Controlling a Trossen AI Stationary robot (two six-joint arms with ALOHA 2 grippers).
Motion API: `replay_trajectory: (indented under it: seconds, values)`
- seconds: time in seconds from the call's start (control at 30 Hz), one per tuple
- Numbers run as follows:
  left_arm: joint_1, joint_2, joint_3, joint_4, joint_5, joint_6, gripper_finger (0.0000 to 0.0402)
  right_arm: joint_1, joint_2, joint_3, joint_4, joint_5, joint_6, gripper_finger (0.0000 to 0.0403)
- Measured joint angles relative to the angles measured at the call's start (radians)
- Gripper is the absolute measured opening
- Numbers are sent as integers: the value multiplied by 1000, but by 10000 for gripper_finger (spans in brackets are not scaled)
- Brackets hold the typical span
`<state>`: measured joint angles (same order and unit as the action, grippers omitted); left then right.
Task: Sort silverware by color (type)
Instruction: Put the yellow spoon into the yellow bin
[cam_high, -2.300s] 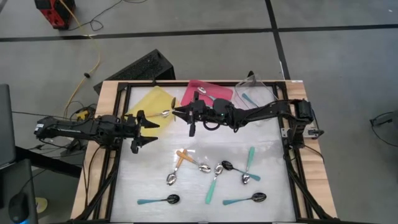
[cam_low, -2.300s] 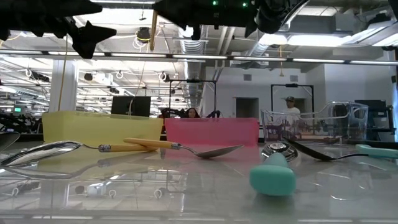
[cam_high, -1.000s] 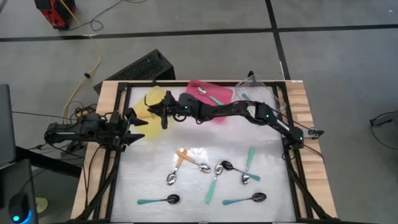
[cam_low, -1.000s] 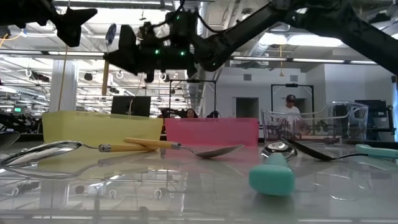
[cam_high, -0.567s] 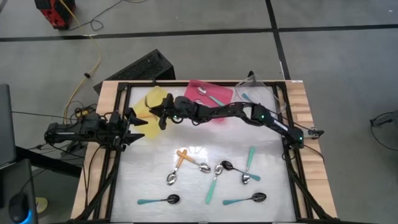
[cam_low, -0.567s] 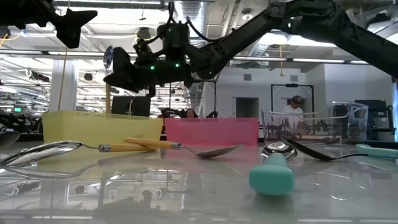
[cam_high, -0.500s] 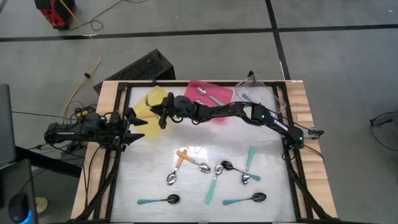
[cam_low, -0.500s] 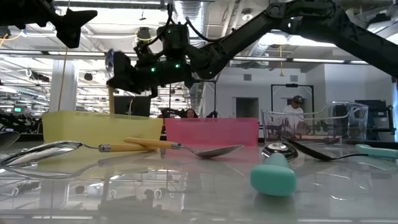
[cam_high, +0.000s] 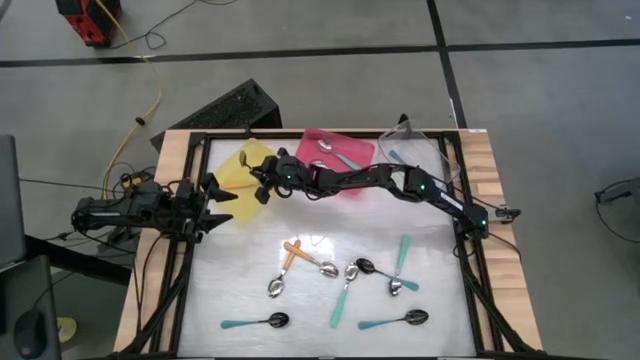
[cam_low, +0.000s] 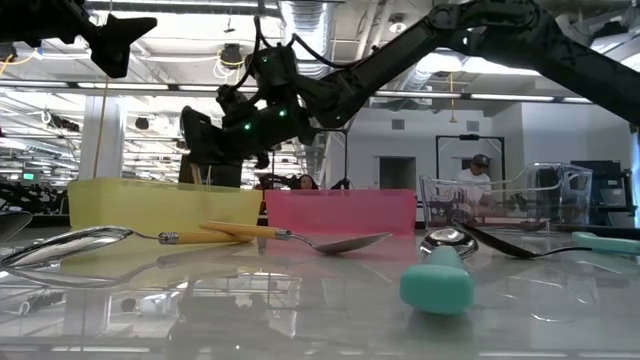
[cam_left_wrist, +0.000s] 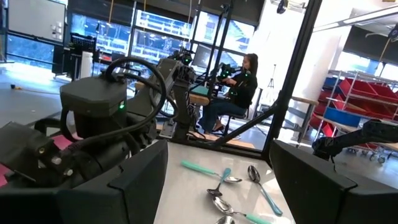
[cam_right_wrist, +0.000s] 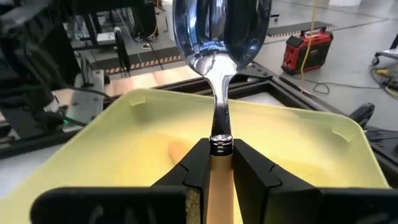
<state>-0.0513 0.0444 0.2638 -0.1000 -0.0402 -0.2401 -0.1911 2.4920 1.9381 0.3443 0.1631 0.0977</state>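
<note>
The right tool (cam_right_wrist: 214, 163), gripping an orange-handled spoon (cam_right_wrist: 219, 74), is above the yellow tray (cam_right_wrist: 311, 143).

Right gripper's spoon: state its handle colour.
Orange, with a shiny silver bowl; the spoon in the right gripper shows best in the right wrist view.

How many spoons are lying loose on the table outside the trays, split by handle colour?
Orange-handled spoons: 2
Teal-handled spoons: 5
Total: 7
Not counted: the held spoon, orange-handled, in the right gripper over the yellow tray.
</note>
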Motion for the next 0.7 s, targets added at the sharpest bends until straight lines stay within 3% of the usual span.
replay_trajectory:
  seconds: [0.7]
  values:
    - [0,0,0,-1,-1,10,267,-13,0,0,-59,22,-20,107]
